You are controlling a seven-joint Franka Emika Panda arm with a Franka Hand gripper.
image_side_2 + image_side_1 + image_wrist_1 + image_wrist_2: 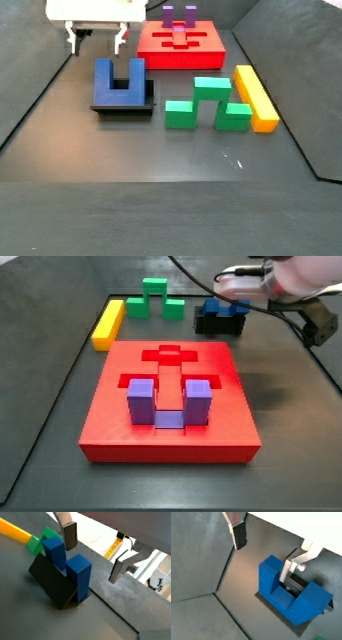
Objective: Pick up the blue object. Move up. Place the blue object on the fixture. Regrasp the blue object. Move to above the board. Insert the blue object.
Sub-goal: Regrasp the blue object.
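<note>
The blue object point(120, 80) is a dark blue U-shaped block resting on the black fixture point(123, 106), prongs slanting up toward the red board. It also shows in both wrist views point(67, 559) point(284, 594) and, partly hidden by the hand, in a side view point(225, 306). My gripper point(98, 42) hangs open just above and slightly to one side of the block, gripping nothing. One finger point(69, 537) is close to a prong; the other finger point(119, 566) stands apart. The red board point(167, 396) has shaped recesses.
A purple U-shaped block point(170, 401) sits in the board. Green blocks point(207, 105) and a yellow bar point(254, 95) lie beside the fixture. Dark raised walls edge the floor. A cable point(314, 326) trails from the arm.
</note>
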